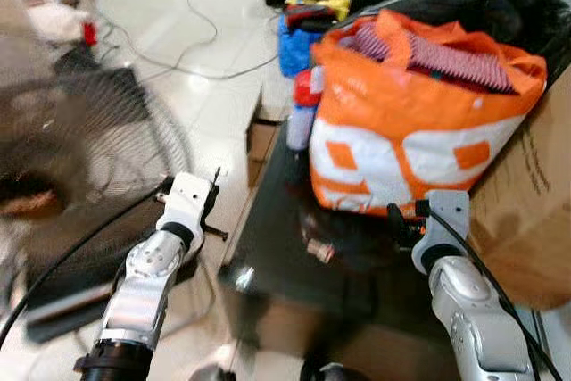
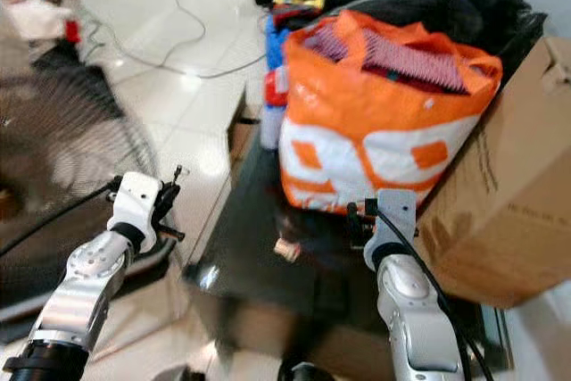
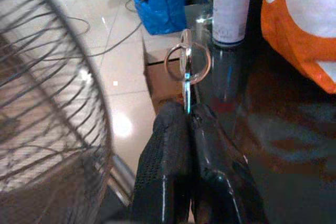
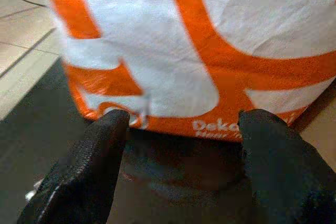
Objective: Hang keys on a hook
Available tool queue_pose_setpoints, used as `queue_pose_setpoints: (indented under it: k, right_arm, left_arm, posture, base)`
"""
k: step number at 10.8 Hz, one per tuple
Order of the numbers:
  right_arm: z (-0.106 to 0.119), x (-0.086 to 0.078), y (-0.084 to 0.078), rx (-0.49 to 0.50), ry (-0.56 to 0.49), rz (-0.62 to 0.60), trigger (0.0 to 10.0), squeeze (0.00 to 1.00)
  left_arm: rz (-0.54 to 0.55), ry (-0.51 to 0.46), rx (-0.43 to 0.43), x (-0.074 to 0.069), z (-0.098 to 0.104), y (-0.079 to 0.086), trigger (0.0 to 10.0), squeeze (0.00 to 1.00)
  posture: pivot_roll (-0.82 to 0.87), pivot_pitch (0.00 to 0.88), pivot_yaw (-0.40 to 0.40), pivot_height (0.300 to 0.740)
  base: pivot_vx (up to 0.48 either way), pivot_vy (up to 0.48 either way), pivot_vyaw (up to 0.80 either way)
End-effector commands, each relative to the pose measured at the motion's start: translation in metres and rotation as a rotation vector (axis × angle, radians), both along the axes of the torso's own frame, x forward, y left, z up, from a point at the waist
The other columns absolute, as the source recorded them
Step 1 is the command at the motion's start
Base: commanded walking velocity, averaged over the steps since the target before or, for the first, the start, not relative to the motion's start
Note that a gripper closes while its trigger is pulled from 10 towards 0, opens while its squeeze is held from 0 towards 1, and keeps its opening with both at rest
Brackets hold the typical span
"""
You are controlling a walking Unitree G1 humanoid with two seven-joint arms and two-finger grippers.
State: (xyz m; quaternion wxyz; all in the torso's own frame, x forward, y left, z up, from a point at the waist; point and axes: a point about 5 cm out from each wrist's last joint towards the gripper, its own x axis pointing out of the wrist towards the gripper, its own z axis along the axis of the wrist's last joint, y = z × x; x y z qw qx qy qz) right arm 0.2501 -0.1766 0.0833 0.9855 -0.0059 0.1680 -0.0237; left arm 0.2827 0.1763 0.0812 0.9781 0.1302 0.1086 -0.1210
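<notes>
Metal keys (image 3: 186,61) on a ring pinched between the closed fingers of the left gripper (image 3: 188,116), protruding at 12 o'clock beyond the fingertips, left arm raised beside the dark table (image 1: 268,247), right gripper (image 4: 181,124) held apart before the orange bag (image 1: 419,122).

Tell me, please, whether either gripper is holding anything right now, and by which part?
The left gripper has its jaws shut on the keys, pinching the lower end of a key below its rings. The right gripper is open and holds nothing, facing the orange bag.
</notes>
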Motion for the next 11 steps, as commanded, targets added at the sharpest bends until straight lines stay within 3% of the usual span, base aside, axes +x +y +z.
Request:
queue_pose_setpoints:
  k: [1,4,11]
  right_arm:
    - [-0.0017,-0.0001,-0.0045,-0.007,0.005,-0.005,10.0,0.00]
    - [-0.0013,0.0010,-0.0055,-0.011,0.005,-0.003,10.0,0.00]
    - [-0.0010,0.0040,-0.0044,-0.036,0.003,0.026,10.0,0.00]
  left_arm:
    - [-0.004,-0.011,0.000,0.0005,0.0027,-0.0025,10.0,0.00]
    - [-0.001,-0.014,-0.003,0.0012,0.0033,-0.0033,10.0,0.00]
    - [0.022,-0.050,-0.020,0.0037,0.0072,-0.0027,10.0,0.00]
  posture:
    - [-0.04,0.000,-0.048,0.740]
    - [-0.04,0.000,-0.051,0.740]
    - [-0.04,0.000,-0.054,0.740]
  base:
    - [-0.277,0.000,0.00]
    - [-0.261,0.000,0.00]
    - [0.000,0.000,0.00]
